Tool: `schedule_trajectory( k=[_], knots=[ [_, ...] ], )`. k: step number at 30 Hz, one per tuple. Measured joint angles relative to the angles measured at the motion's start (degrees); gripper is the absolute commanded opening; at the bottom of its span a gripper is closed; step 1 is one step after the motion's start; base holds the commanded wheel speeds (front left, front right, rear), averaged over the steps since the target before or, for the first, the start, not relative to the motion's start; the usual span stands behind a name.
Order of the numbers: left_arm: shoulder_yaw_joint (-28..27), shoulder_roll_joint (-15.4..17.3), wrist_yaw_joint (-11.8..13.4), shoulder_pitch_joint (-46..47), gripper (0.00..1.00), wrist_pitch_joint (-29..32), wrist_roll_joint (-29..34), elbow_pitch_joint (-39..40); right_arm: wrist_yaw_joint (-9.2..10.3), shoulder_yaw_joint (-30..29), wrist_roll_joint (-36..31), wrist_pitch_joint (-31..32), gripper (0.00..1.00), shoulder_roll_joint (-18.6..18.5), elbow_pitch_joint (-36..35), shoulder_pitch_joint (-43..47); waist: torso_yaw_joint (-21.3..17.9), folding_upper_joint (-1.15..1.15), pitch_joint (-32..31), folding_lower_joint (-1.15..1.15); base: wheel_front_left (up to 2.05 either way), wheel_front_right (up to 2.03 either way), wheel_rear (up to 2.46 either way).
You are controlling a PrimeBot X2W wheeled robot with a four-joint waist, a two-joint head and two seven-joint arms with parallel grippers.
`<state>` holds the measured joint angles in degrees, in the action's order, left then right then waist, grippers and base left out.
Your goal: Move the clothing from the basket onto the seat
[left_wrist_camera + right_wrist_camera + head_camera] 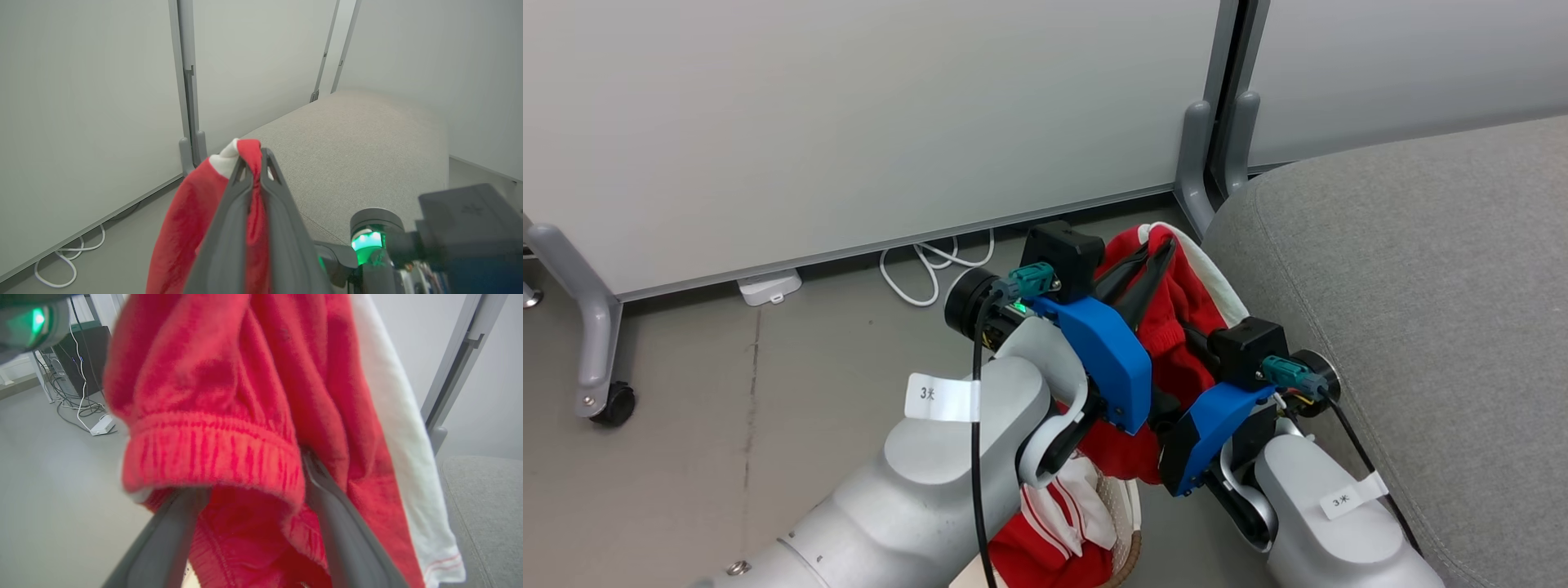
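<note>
My left gripper is shut on a bunched fold of red clothing with a white panel, held up beside the edge of the grey seat. In the left wrist view the fingers pinch the red fabric, with the seat ahead. My right gripper sits just right of it with its jaws wide apart. The hanging clothing drapes over and between its fingers. A second red garment with white stripes lies in the basket under my left forearm.
White partition panels stand behind on grey feet, one of them with a caster. A white cable and a white adapter lie on the grey floor by the panel. The seat's edge is close at my right.
</note>
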<state>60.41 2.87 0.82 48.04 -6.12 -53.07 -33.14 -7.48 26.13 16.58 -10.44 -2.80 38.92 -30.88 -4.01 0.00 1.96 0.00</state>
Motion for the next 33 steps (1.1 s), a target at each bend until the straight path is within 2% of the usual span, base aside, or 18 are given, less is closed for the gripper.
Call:
schedule_trajectory(
  k=[2,3,4,5,33],
  knots=[
    [0.7,0.0,0.2,0.0,0.00,0.0,-0.5,0.2,0.00,0.6,0.6,-0.5,1.00,0.0,0.9,-0.7,0.0,0.00,-0.1,0.00,0.00,0.00,0.00],
    [1.1,0.0,0.3,0.1,0.00,0.0,-0.7,0.2,0.00,0.9,0.9,-0.8,0.47,0.0,1.2,-0.9,0.0,0.00,-0.1,0.00,0.00,0.00,0.00],
    [1.4,0.0,0.4,0.1,0.00,-0.1,-1.0,0.2,0.00,1.2,1.3,-1.0,0.03,0.0,1.5,-1.0,-0.1,0.00,-0.2,0.00,0.00,0.00,0.00],
    [1.5,0.0,0.6,0.1,0.00,-0.1,-1.1,0.2,0.00,1.5,1.6,-1.2,0.00,0.0,1.8,-1.1,-0.1,0.00,-0.3,0.00,0.00,0.00,0.00],
    [2.7,0.0,0.1,0.3,0.00,-2.7,-5.0,-5.7,0.00,4.8,4.8,-3.5,0.00,0.0,4.5,-1.7,-2.3,0.00,-1.7,0.00,0.00,0.00,0.00]
  ],
)
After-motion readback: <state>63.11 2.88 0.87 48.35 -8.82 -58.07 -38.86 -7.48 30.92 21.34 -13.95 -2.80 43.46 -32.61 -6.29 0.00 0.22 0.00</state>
